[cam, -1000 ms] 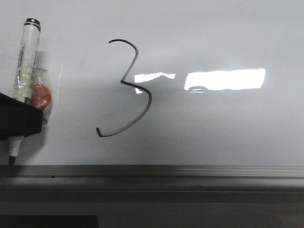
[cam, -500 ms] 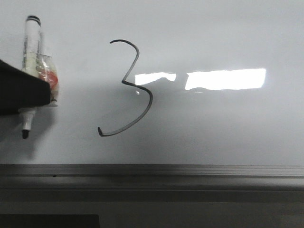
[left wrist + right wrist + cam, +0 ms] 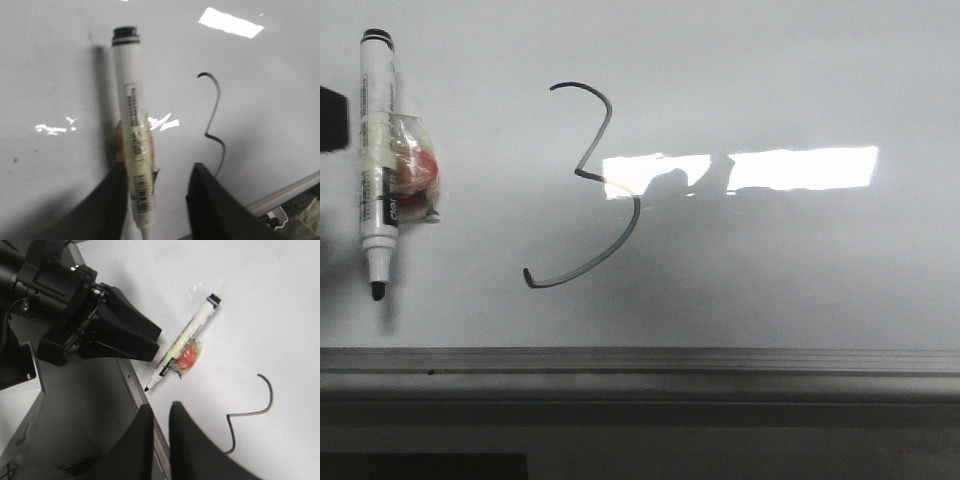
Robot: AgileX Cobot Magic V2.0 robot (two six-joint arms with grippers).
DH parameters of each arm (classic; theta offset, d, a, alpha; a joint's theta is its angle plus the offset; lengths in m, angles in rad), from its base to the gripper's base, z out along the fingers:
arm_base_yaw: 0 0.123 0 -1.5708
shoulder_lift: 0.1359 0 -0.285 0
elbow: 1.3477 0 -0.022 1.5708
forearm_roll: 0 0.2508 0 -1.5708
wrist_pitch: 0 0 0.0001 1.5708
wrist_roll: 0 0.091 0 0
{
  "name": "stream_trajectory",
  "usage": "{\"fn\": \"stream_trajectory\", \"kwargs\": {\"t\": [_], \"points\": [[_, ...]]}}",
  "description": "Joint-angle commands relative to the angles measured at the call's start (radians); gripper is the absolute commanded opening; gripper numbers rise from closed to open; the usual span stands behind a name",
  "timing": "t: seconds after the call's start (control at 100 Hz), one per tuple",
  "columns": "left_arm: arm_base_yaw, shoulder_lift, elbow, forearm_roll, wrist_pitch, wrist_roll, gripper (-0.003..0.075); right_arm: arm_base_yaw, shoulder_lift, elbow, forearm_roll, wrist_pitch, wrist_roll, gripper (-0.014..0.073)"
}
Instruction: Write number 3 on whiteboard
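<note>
The number 3 (image 3: 609,110) is drawn in thin dark line on the whiteboard (image 3: 800,260). A white marker (image 3: 376,150) with a black tip and an orange taped lump (image 3: 412,175) lies on the board to the left of the numeral. My left gripper (image 3: 159,170) is open; the marker (image 3: 131,110) lies beside one finger, not clamped. In the front view only a dark corner of the left gripper (image 3: 330,118) shows at the left edge. My right gripper (image 3: 161,407) is slightly open and empty, over the board's near edge, apart from the marker (image 3: 192,332).
A grey metal edge strip (image 3: 640,358) runs along the board's near side, with a dark surface below it. A bright rectangular light reflection (image 3: 800,167) lies right of the numeral. The left arm's black body (image 3: 60,300) sits just off the board's edge.
My left gripper has let go of the marker and drawn back to the left, almost out of the front view. The marker now lies free on the board.
</note>
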Motion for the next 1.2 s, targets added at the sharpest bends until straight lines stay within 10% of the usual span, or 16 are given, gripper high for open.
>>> {"fn": "stream_trajectory", "kwargs": {"t": [0.0,0.43,1.19], "points": [[0.002,-0.094,-0.028,0.091,-0.046,0.031,-0.0015,-0.005,-0.070,0.006,-0.008,-0.099,0.002,-0.0051],[0.002,-0.422,0.057,0.436,-0.028,0.056,-0.0020,-0.005,-0.555,0.597,-0.055,-0.575,-0.004,-0.0050],[0.000,-0.469,0.073,0.457,-0.012,0.056,-0.0020,-0.005,-0.755,0.823,-0.055,-0.597,-0.004,-0.0051]]}}
